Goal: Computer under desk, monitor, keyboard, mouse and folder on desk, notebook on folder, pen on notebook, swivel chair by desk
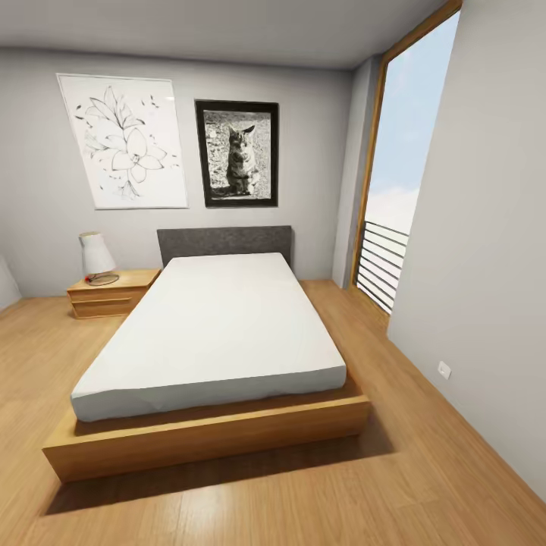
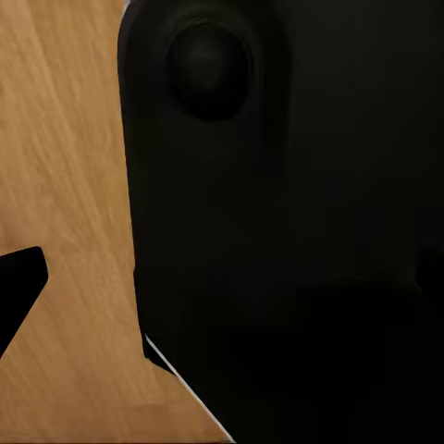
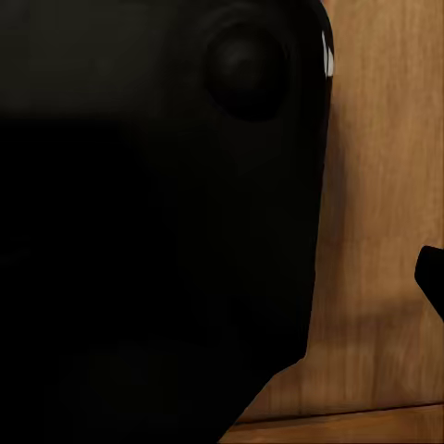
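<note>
I am in the bedroom, with its light wood plank floor (image 1: 425, 485) and grey walls, facing a bed. The desk, computer, monitor, keyboard, mouse, folder, notebook, pen and swivel chair are out of view. In the left wrist view a dark fingertip (image 2: 17, 289) pokes in over the floor beside the robot's black body (image 2: 296, 231). The right wrist view has a similar dark fingertip (image 3: 431, 277) at the frame edge next to the black body (image 3: 157, 222). Too little of either gripper shows to tell how its jaws stand.
A low wooden-framed bed (image 1: 212, 334) with a white mattress stands straight ahead. A nightstand (image 1: 112, 293) with a white lamp (image 1: 96, 256) is at its far left. A tall window with a railing (image 1: 385, 262) is at the right, and a grey wall (image 1: 485, 288) runs close along the right.
</note>
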